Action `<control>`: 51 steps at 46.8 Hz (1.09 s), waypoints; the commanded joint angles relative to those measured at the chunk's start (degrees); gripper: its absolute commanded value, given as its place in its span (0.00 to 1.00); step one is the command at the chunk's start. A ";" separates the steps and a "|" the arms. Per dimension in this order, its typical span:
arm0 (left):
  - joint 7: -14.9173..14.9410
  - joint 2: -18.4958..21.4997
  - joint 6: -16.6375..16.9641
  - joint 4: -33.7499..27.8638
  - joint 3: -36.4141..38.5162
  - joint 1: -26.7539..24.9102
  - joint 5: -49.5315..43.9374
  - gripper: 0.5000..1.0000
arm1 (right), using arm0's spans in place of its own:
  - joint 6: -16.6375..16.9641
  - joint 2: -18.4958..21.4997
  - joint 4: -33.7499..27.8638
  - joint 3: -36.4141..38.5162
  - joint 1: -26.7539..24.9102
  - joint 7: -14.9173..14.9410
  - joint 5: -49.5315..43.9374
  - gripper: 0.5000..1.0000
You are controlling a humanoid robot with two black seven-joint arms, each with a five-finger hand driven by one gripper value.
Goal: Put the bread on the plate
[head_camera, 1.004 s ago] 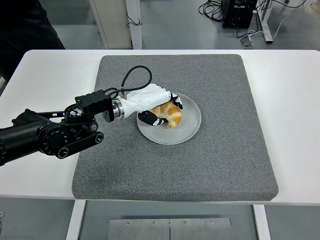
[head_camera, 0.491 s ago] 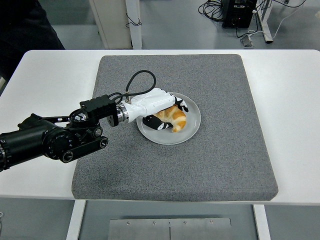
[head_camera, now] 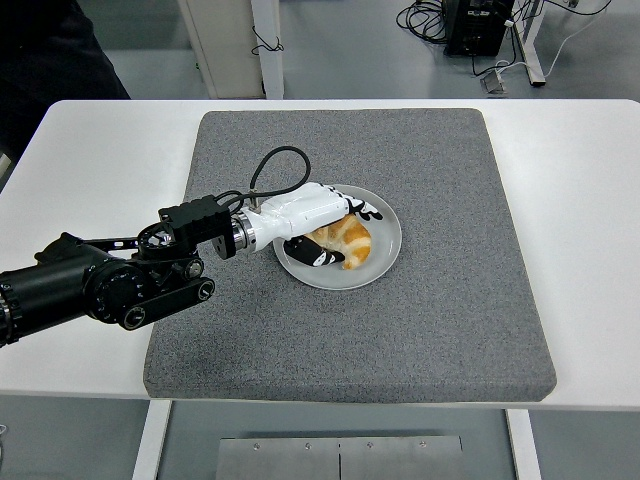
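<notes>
Over the plate's left half, the left hand [head_camera: 322,225] lies low and roughly level, white shell up, wrist w/ a black cable loop trailing back to the black left arm [head_camera: 100,285], which comes in from the left edge across the table and onto the grey mat [head_camera: 440,300]. Fingers [head_camera: 362,210] reach over the top of the croissant [head_camera: 347,240], thumb tucked along its near-left side; the grip looks loose, and can't tell if it's actually clamped or just resting around the bread. Croissant sits on the white plate [head_camera: 385,255], about centre, well inside the rim. Plate is mid-mat, slightly left of centre; bare mat on all sides, most room to the right and toward the near edge. White table [head_camera: 590,220] shows bare beyond the mat's right edge.
</notes>
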 commanded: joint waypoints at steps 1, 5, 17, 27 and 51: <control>-0.77 0.40 -0.77 0.00 -0.34 -0.12 -1.61 0.74 | -0.01 0.00 0.00 -0.05 0.00 0.00 0.00 1.00; -1.74 0.67 -3.23 0.00 -0.60 -0.65 -4.77 0.82 | -0.01 0.00 0.00 -0.05 0.00 0.00 0.00 1.00; -3.06 2.95 -10.97 -0.61 -3.94 -1.79 -8.73 0.92 | 0.08 0.00 0.00 -0.05 0.00 0.00 0.00 1.00; -3.41 4.27 -18.70 -0.97 -11.05 -1.62 -14.79 0.93 | -0.01 0.00 0.00 -0.05 0.00 0.00 0.00 1.00; -3.41 4.53 -15.99 -0.79 -25.21 2.07 -43.79 0.95 | -0.01 0.00 0.00 0.03 0.00 0.09 0.00 1.00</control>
